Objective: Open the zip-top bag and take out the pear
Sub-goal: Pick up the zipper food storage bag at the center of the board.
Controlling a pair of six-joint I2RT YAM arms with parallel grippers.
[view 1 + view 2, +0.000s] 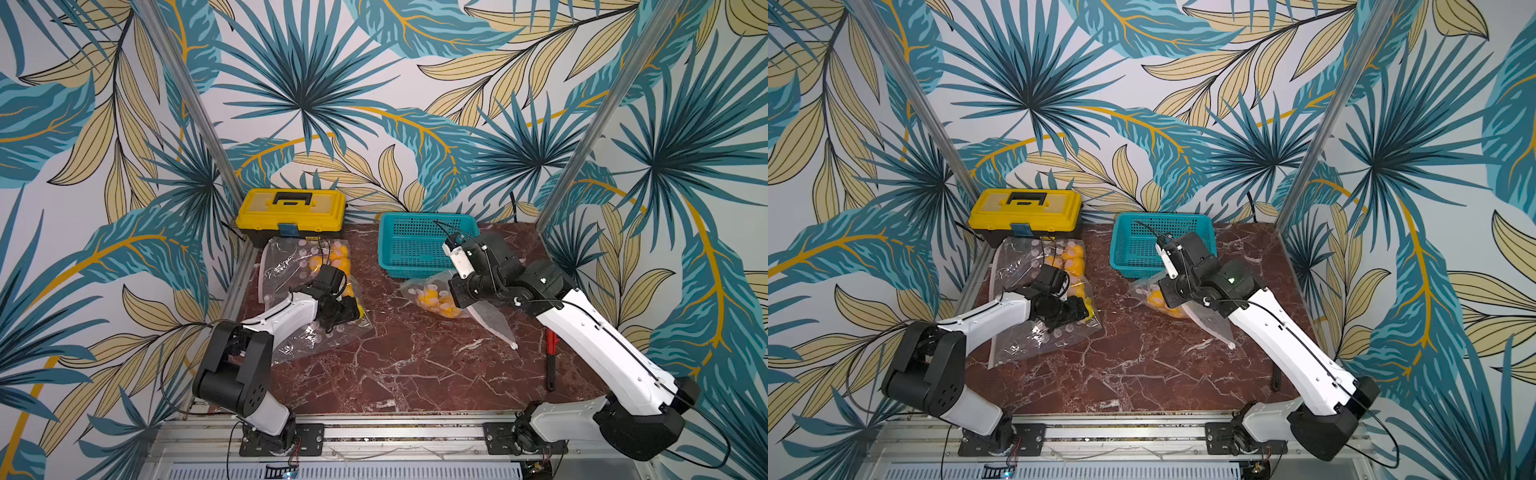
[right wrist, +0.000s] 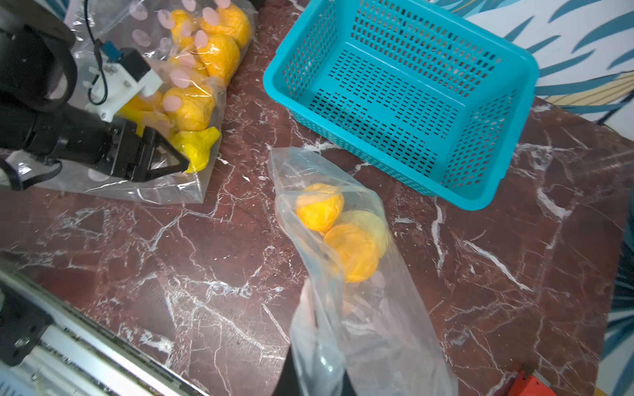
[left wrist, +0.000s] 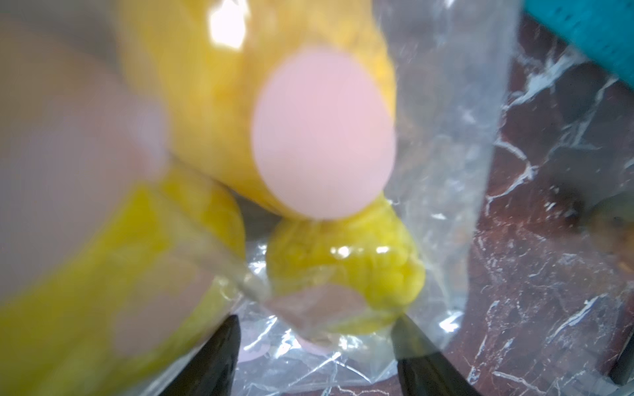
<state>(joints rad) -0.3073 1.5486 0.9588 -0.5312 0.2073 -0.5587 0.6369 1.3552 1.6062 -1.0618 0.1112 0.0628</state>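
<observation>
left gripper (image 3: 317,325) fingers spread, straddling bright yellow fruit (image 3: 343,267) inside spotted bag (image 1: 286,262) at 10 o'clock on marble table (image 1: 415,374), wrist low | right gripper (image 2: 315,380) clenched on clear bag (image 2: 377,325) near centre toward 1 o'clock, basket (image 1: 399,270) just beyond at 12 | marble open toward 6 o'clock

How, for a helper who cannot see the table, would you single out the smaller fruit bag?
Find the teal basket at the back of the marble table. In front of it lies the smaller bag, held by the right gripper. Unlike the bigger bag by the yellow toolbox, it is narrow and holds a few orange fruits.
</observation>
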